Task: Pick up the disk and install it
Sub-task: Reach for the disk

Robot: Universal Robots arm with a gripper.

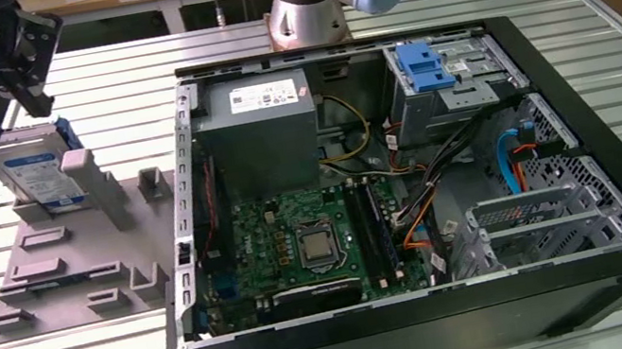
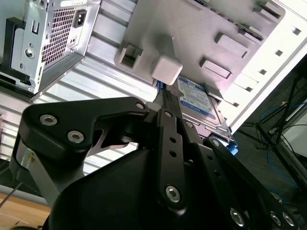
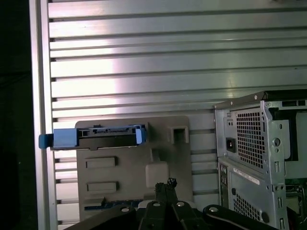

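The disk [image 1: 38,177] stands on edge in a grey fixture [image 1: 60,276] on the table at the exterior view's left. It is silver, with a white-and-blue label and a blue frame. My gripper [image 1: 38,102] hangs just above it, apart from it, shut and holding nothing. In the second wrist view the black fingertips [image 2: 166,98] sit close to the labelled disk [image 2: 197,99], beside a grey post [image 2: 166,70] of the fixture. In the first wrist view the gripper [image 3: 168,184] is over the fixture [image 3: 120,167], and the disk's blue-framed upper edge [image 3: 96,136] lies beyond it.
An open black computer case [image 1: 416,185] lies to the exterior view's right of the fixture. It holds a motherboard [image 1: 304,243], a grey power supply [image 1: 263,135] and a drive cage with a blue bracket [image 1: 427,68]. The arm's base [image 1: 307,2] stands behind the case. The slatted table's edge [image 3: 41,96] is close.
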